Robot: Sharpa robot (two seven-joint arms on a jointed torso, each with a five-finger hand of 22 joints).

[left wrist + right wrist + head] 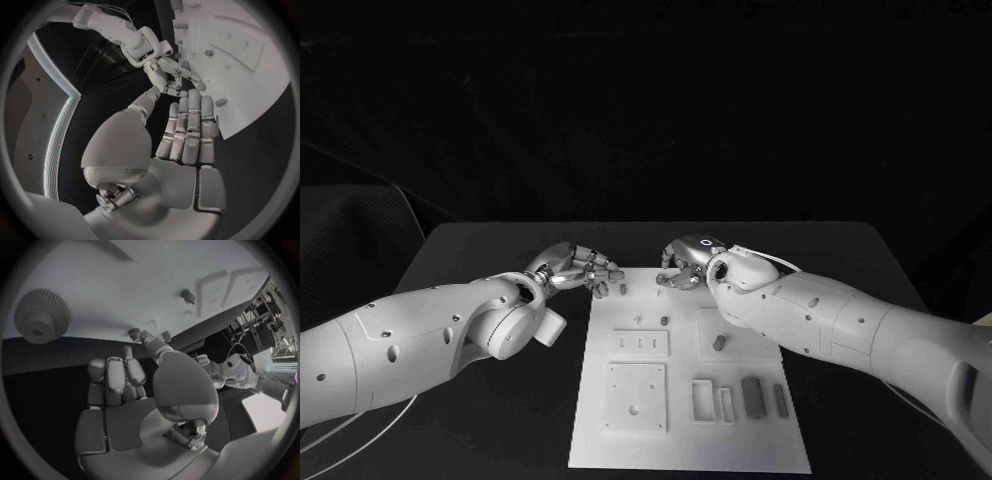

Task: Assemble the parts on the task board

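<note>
Overhead, silver hands [574,268] [687,262] flank flat white board [625,440].

The black surface [488,250] carried the white task board [689,440], which lay flat along its middle, its long side running away from the robot. Dark bare top showed on either side of the board and beyond it.

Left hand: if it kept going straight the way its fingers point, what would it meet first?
Probably the right hand: the left hand points at it across the far end of the task board. Depth between them is unclear.
</note>
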